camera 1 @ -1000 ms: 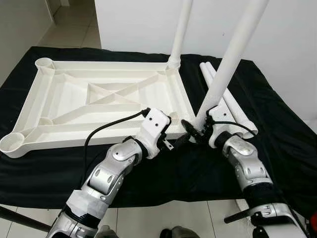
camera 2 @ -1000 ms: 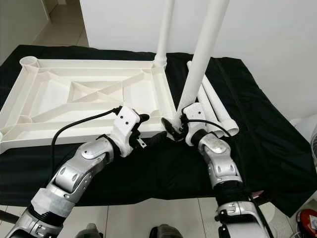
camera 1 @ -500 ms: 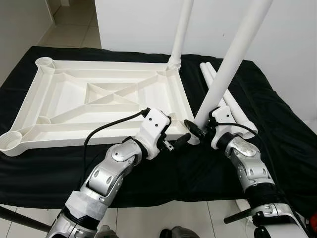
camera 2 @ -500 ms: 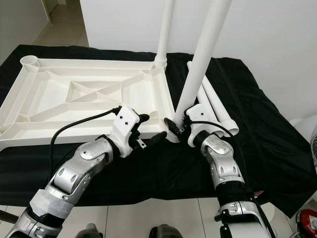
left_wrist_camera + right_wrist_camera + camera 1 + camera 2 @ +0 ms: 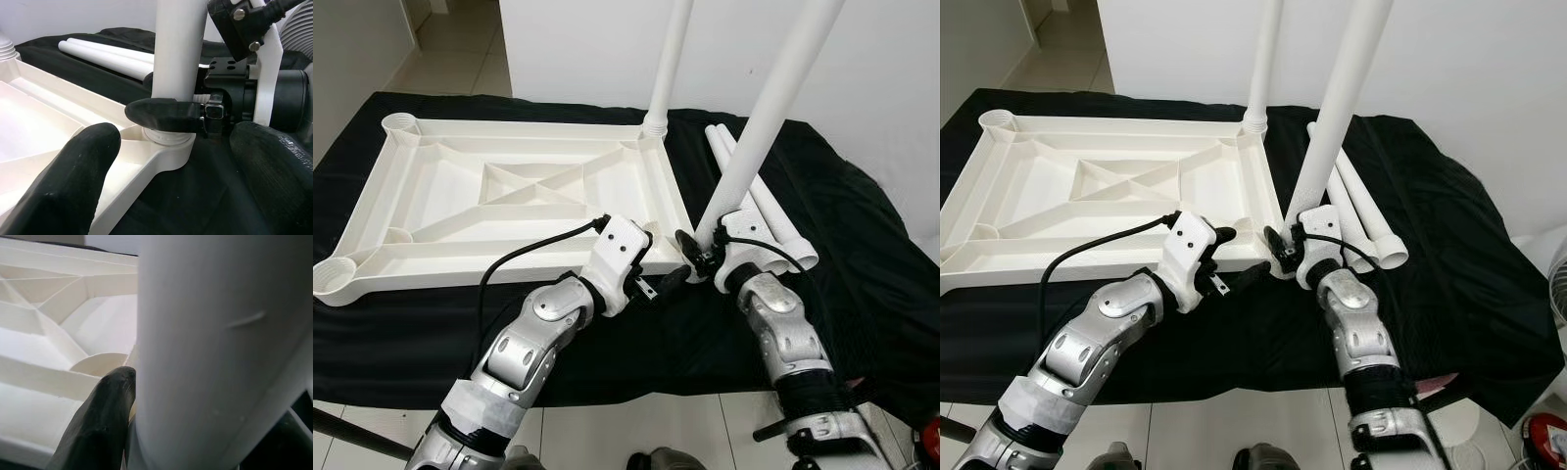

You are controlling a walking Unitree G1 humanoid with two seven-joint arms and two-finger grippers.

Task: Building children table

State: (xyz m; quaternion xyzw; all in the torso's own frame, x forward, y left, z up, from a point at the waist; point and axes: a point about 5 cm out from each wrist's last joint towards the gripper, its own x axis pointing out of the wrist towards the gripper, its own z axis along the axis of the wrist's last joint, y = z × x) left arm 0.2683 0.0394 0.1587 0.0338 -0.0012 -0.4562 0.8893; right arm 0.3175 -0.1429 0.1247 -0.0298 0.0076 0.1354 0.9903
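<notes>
Right gripper [image 5: 697, 257] fingers are clamped round the leg [image 5: 759, 122] at the tabletop [image 5: 509, 196] corner socket; left gripper [image 5: 658, 279] sits released beside it.

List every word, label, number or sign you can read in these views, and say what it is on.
None: no readable text anywhere.
The upturned white tabletop, the table leg held by the right gripper and the spare legs on the black cloth all carry no print or labels; the left gripper has small white print on one black finger, but it can't be made out.
</notes>
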